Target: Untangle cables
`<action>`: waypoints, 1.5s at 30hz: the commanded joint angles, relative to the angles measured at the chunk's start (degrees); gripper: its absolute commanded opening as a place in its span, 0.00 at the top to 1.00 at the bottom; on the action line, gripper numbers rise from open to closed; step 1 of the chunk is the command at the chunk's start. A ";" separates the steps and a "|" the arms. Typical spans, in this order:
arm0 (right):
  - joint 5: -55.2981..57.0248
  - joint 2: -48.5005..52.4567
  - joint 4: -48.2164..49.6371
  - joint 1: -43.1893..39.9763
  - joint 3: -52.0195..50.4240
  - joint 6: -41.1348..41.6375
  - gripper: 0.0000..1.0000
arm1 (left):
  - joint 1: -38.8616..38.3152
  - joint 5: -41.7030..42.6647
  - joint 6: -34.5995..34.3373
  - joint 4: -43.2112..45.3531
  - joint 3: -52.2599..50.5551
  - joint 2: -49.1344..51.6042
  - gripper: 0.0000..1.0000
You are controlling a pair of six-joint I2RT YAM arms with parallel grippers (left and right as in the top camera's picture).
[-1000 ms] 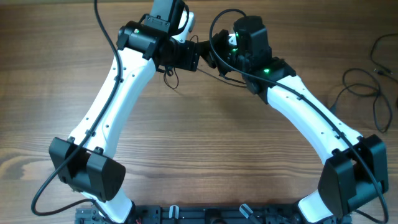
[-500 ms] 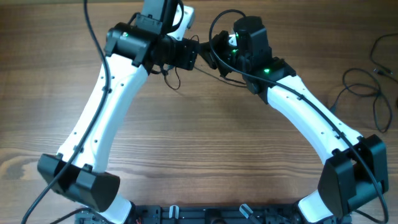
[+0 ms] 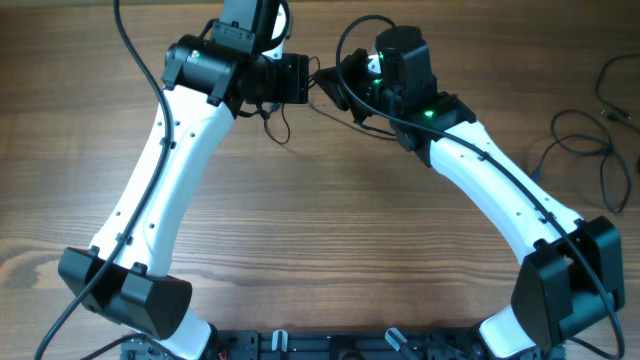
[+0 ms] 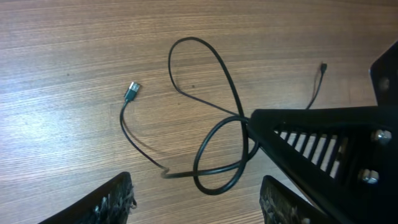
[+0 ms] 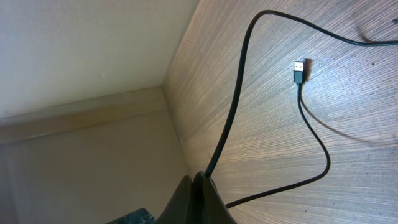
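Note:
A thin black cable (image 4: 219,144) hangs in loose crossed loops above the wood just ahead of my left gripper (image 4: 202,208). It has a dark-green plug (image 4: 132,91) at one end and a small tip (image 4: 323,65) far right. My left gripper is open, with nothing between its fingers (image 4: 118,202). My right gripper (image 5: 200,180) is shut on the cable (image 5: 238,99), which rises from its jaws; a USB plug (image 5: 300,70) lies on the table beyond. From overhead, both grippers (image 3: 310,80) (image 3: 332,88) meet at the back centre, with the cable (image 3: 278,128) dangling below the left one.
The right gripper's black body (image 4: 329,143) fills the right side of the left wrist view, close to the loops. More dark cords (image 3: 590,140) lie in loops at the table's right edge. The table's far edge (image 5: 183,50) meets a pale wall.
My left arm has swung to the left and its gripper has drawn back slightly from the right one. The right arm has stayed still, holding the cable.

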 commanded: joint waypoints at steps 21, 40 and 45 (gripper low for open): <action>-0.59 0.59 0.70 0.17 0.22 -1.03 0.96 | -0.24 0.04 1.66 -0.94 0.85 4.37 0.43; -2.60 0.52 0.68 0.17 0.22 -2.27 0.96 | 1.05 -3.72 -0.13 -2.08 0.90 4.81 0.96; -5.01 0.50 0.63 -0.79 0.22 -3.98 0.96 | 6.91 -10.03 -6.45 -6.60 0.90 -4.96 0.96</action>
